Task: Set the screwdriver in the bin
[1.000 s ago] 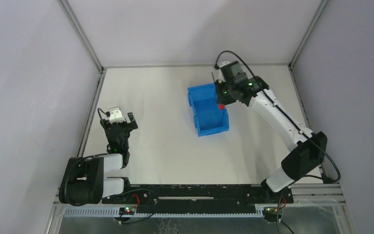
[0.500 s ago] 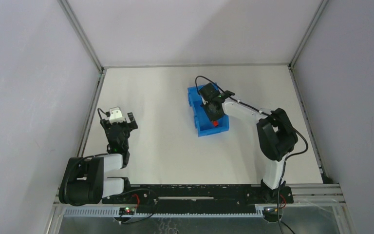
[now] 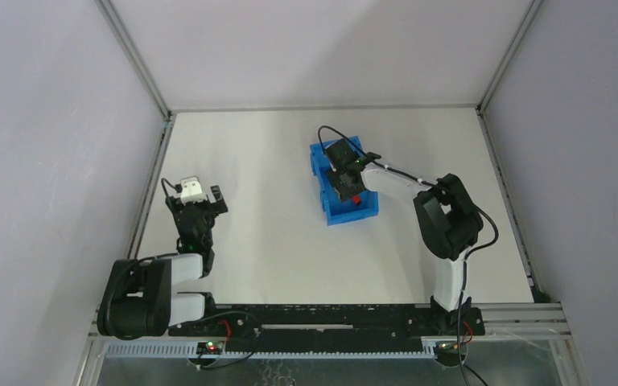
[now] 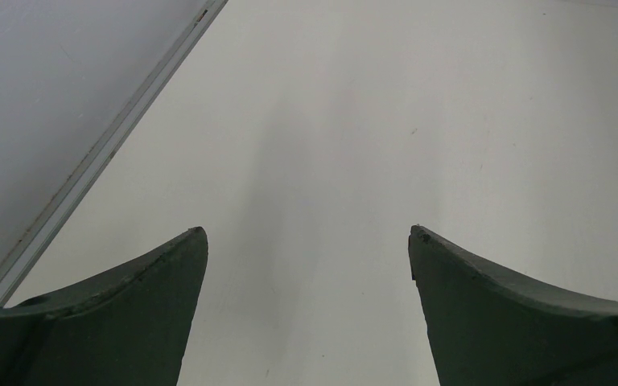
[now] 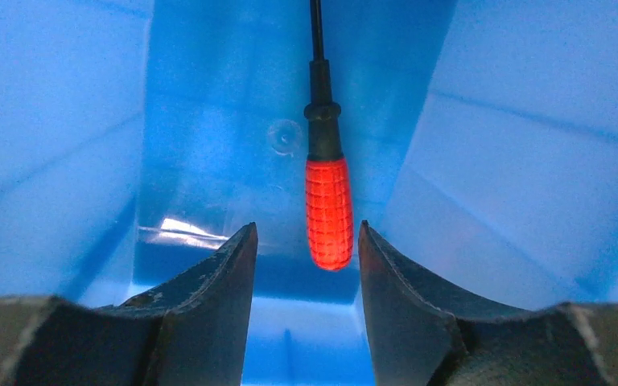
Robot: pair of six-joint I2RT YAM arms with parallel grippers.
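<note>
- Reaching from its base at the 5 o'clock corner of the table (image 3: pixel 273 241), the right arm is bent sharply at the elbow, and its forearm is run toward 10 o'clock, over the bin (image 3: pixel 352 215).
- The right gripper (image 3: pixel 344 183) is lowered between the blue walls of the bin, nose down.
- In the right wrist view the right gripper (image 5: pixel 306 227) is seen released: its two dark fingers (image 5: pixel 209 297) are parted, and nothing is pinched between them.
- The screwdriver (image 5: pixel 328 211) is found inside the bin (image 5: pixel 48 161), just past the fingertips. Its red handle is turned to 6 o'clock and its thin black shaft to 12 o'clock. A narrow gap is left between the handle and the finger at its 3 o'clock side.
- From above, only the red handle of the screwdriver (image 3: pixel 356 199) is made out, at 5 o'clock of the gripper head and toward the near end of the bin.
- The left arm is folded at the 9 o'clock edge of the table, well apart from the bin. The left gripper (image 3: pixel 199 203) is pointed toward 12 o'clock.
- In its own view the left gripper (image 4: pixel 307 233) is spread wide over the bare white table (image 4: pixel 370 121), with a metal frame strip (image 4: pixel 105 145) at 10 o'clock.
- The table is enclosed by plain grey walls (image 3: pixel 322 48), and a black rail (image 3: pixel 330 315) is set along the 6 o'clock edge.
</note>
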